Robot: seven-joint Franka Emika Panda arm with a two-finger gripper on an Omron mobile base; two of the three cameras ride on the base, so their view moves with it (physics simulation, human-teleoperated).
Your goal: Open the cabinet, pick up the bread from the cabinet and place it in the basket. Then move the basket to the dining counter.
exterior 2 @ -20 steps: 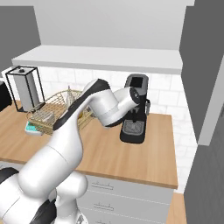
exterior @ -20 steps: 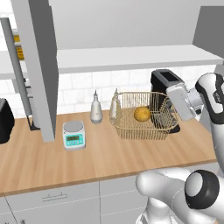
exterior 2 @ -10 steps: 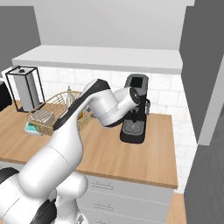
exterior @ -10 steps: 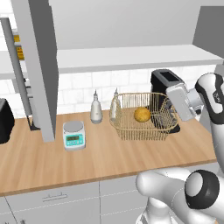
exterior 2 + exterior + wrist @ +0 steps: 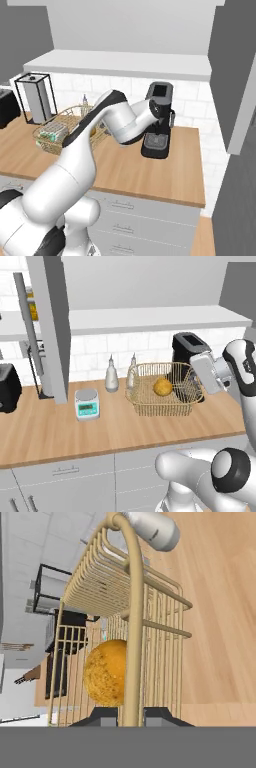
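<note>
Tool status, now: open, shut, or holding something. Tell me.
Tool: shut on the basket rim, which passes between its fingertips; the bread lies inside.

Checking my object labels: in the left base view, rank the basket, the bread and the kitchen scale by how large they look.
1. basket: clearly the largest.
2. kitchen scale: middling.
3. bread: smallest, lying inside the basket. It sits slightly farther back than the scale, but the gap looks real.
</note>
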